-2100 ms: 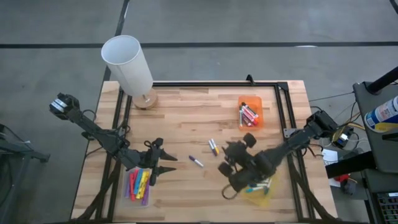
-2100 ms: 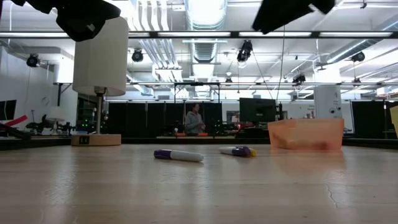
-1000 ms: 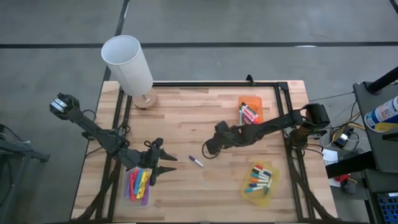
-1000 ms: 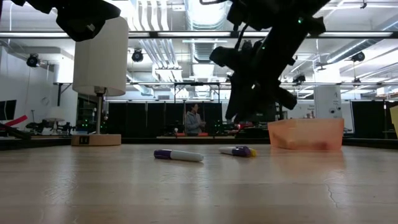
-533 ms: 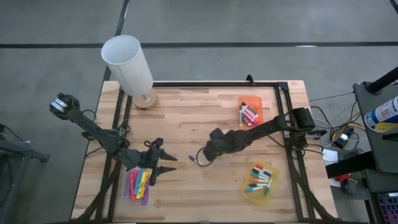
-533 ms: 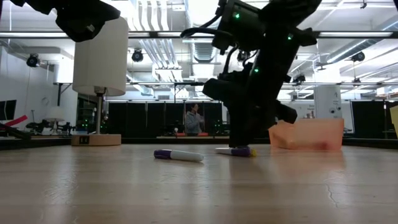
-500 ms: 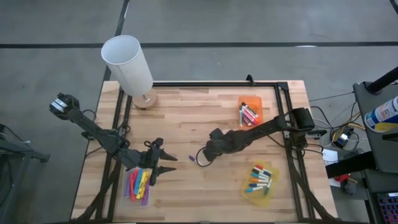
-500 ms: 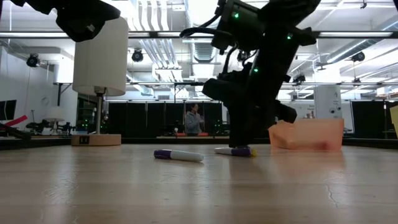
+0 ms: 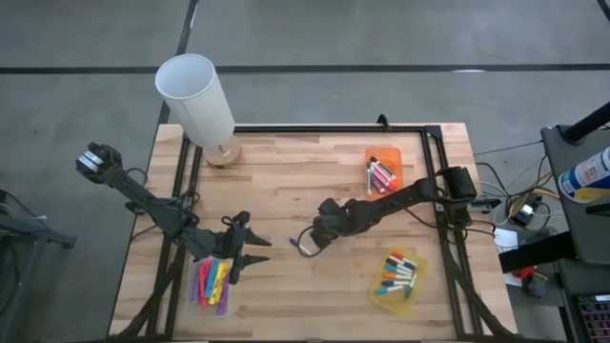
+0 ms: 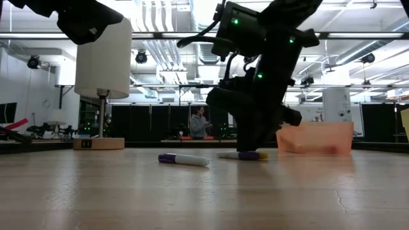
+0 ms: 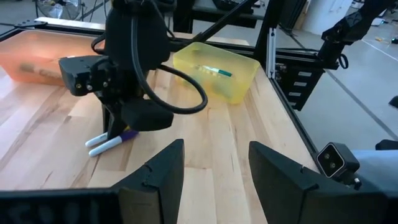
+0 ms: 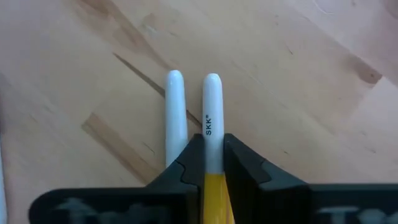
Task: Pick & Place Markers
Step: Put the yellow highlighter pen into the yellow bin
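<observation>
Two white-barrelled markers lie side by side on the wooden table [image 9: 276,191]. My right gripper [image 9: 319,234] reaches steeply down and is shut on one of them, the white-and-yellow marker [image 12: 212,106]. Its purple-capped neighbour [image 12: 176,115] lies loose beside it. A third marker, purple and white [image 10: 184,160], lies flat a little nearer my left gripper. My left gripper [image 11: 214,168] hangs open above the near left of the table, over a clear bin of markers [image 9: 212,284], touching nothing. My right gripper pinches the white-and-yellow marker's white barrel [image 12: 212,134], next to its yellow part, between its two fingers [image 12: 242,163]. The fingers come from above, slanting steeply down, one on each side of the barrel. The marker [image 10: 252,155] lies flat on the table.
An orange bin [image 9: 383,173] at the far right and a yellow bin [image 9: 397,278] at the near right both hold markers. A lamp with a white shade [image 9: 195,95] stands at the far left corner. A black frame [image 9: 429,152] borders the table.
My right gripper has come down from above the table onto the pair of markers, drifting a little toward the table's left edge. The markers still lie on the table.
</observation>
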Robot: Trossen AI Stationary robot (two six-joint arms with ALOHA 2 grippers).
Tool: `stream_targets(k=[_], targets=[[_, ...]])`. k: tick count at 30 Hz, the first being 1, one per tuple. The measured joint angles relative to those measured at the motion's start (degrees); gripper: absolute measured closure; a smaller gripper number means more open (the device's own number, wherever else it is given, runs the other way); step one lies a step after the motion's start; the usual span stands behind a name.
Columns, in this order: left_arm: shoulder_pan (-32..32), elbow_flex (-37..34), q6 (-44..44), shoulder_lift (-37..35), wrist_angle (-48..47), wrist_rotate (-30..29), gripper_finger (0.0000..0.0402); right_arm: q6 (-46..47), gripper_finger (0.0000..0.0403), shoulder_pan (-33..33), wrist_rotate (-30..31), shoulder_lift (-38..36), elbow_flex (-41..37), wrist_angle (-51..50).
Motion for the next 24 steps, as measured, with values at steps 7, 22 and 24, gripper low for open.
stream_targets(k=[7, 22, 24], targets=[[0.0, 0.0, 0.0, 0.0, 0.0, 0.0, 0.0227, -1.2, 0.0371, 2.1, 2.6, -5.6, 4.3, -10.3], [0.0, 0.0, 0.0, 0.0, -0.9, 0.0, 0.0227, 24.6, 0.0373, 21.2, 3.8, -8.6, 11.4, -41.2], [0.0, 0.0, 0.0, 0.0, -0.9, 0.0, 0.0227, 29.1, 0.0373, 24.2, 2.9, -8.4, 11.6, -43.5]])
